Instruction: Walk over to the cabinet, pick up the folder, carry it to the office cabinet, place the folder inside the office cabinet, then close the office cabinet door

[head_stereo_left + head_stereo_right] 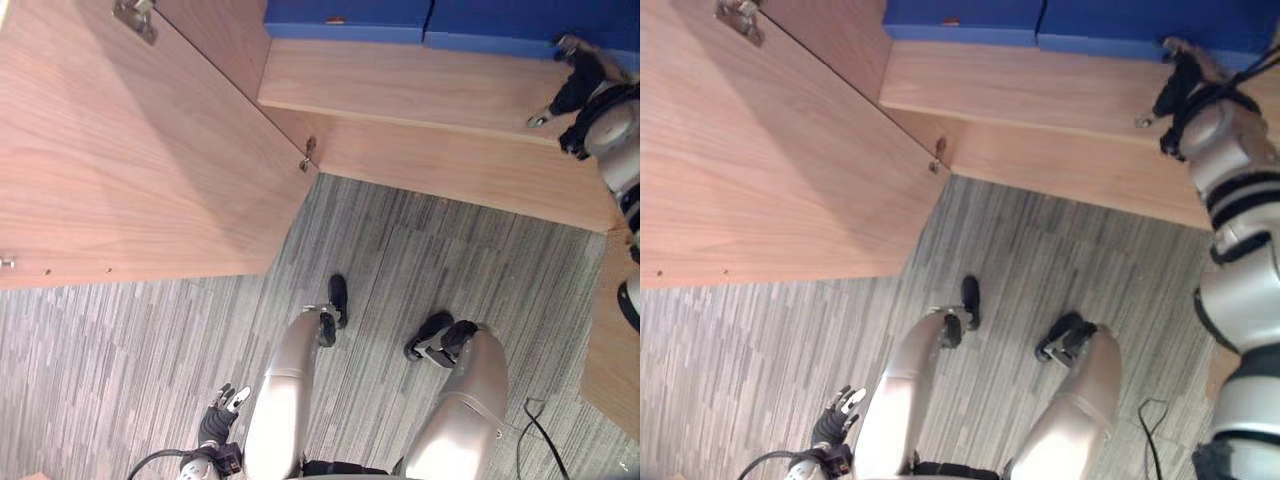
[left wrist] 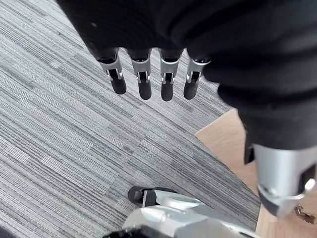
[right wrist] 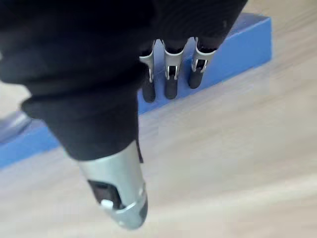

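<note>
Two blue folders (image 1: pixel 345 20) (image 1: pixel 520 25) lie side by side at the back of the wooden cabinet shelf (image 1: pixel 400 85). My right hand (image 1: pixel 578 88) reaches over the shelf's right end, just in front of the right-hand folder. In the right wrist view its fingers (image 3: pixel 171 74) are straight and hold nothing, their tips over the blue folder's front edge. My left hand (image 1: pixel 222 415) hangs low at my side over the carpet, its fingers (image 2: pixel 143 79) straight and empty.
The cabinet door (image 1: pixel 130 160) stands open on the left, with a hinge (image 1: pixel 308 153) at its inner corner. Another wooden panel (image 1: pixel 610 340) runs along the right edge. Grey striped carpet (image 1: pixel 450 270) covers the floor before the cabinet.
</note>
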